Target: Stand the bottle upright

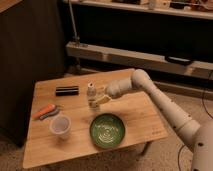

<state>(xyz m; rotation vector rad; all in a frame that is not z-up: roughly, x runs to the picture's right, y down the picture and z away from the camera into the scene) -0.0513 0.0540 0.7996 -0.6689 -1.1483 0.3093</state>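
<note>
Your gripper (98, 98) sits over the middle of the wooden table (135, 117), reaching in from the right on a long white arm (165, 107) that bends at a rounded joint above the table's far right part. Its fingers (102, 100) are drawn in tight, pressed against the lower body of the bottle (92, 95). You have hold of it at about mid-height and below.

The bottle stands upright, cap on top; you cannot tell from this angle whether its base actually rests on the wood. It sits a little left of the table's centre, just beyond the green bowl (107, 130) and well apart from it.

The green bowl lies on the near part of the table, right way up, with a pale ringed pattern showing inside. To its left, near the front left area, a translucent white cup (60, 126) stands open end up. Behind the cup, toward the left edge, an orange-handled tool (44, 110) lies flat, with a grey part beside the orange one. Farther back on the left, a small dark flat block (67, 90) lies lengthwise, near the bottle but not touching it.

Behind the table runs a dark shelf unit (130, 55) with a pale rail.
</note>
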